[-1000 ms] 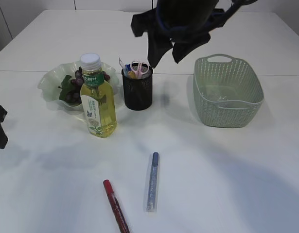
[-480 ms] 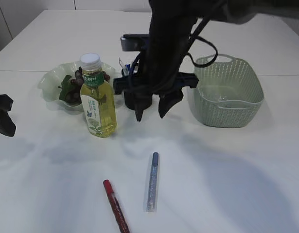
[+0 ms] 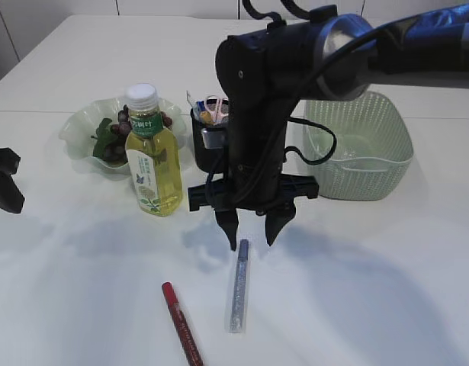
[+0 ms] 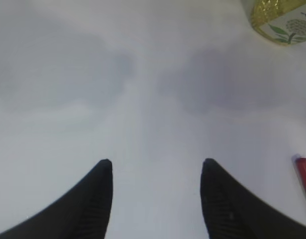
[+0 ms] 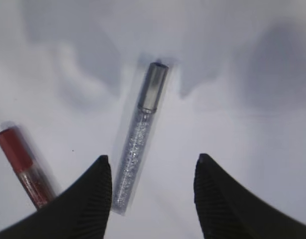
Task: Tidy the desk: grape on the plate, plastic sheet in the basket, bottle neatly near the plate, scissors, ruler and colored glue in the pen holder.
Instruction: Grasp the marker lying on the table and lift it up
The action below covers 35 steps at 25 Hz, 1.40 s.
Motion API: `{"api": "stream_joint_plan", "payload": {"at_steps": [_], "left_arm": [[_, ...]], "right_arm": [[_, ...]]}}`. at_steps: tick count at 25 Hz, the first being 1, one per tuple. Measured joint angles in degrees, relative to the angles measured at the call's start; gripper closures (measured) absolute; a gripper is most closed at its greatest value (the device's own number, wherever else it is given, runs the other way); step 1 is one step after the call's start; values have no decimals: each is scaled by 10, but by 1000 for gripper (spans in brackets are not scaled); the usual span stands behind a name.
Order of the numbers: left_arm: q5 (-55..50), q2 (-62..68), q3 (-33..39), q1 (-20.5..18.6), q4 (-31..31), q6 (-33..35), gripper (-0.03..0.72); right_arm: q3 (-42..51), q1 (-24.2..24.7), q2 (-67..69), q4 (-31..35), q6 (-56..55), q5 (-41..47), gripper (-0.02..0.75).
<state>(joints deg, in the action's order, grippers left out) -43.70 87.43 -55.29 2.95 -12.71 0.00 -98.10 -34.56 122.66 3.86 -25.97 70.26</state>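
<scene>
Only the exterior view took in the whole desk: one bottle (image 3: 152, 156) stood upright just in front of one green plate (image 3: 80, 128) that held the grapes (image 3: 120, 133), and just right of the bottle stood one black pen holder (image 3: 213, 141) with the scissors (image 3: 215, 107) handles poking out of it. One pale green basket (image 3: 358, 145) sat farther right of the bottle. Two glue pens lay flat in front of the bottle: a silver glitter one (image 3: 239, 286) and a red one (image 3: 181, 322) to its left.

The right wrist view showed what the exterior could not: the silver glue pen (image 5: 139, 137) had a grey cap and a clear sleeve, and it lay below the gap between the fingers (image 5: 93, 194), nearer one of them, untouched.

The left wrist view showed bare tabletop, a corner of the bottle (image 4: 280, 21) and the red pen's tip (image 4: 304, 174).

The right gripper (image 3: 251, 232) pointed straight down from a bent arm, jaws apart and empty, its tips just above the silver pen's cap. The left gripper (image 4: 156, 194) was also spread and empty, raised over the table far to the left of the bottle.
</scene>
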Motion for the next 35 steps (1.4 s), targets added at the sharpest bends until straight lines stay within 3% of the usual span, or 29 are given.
{"api": "stream_joint_plan", "payload": {"at_steps": [10, 16, 35], "left_arm": [[9, 0, 0, 0, 1, 0, 283], [10, 0, 0, 0, 1, 0, 287], [10, 0, 0, 0, 1, 0, 307]], "right_arm": [[48, -22, 0, -10, -130, -51, 316], [48, -61, 0, -74, -208, -69, 318], [49, -65, 38, -83, -209, -83, 346]]}}
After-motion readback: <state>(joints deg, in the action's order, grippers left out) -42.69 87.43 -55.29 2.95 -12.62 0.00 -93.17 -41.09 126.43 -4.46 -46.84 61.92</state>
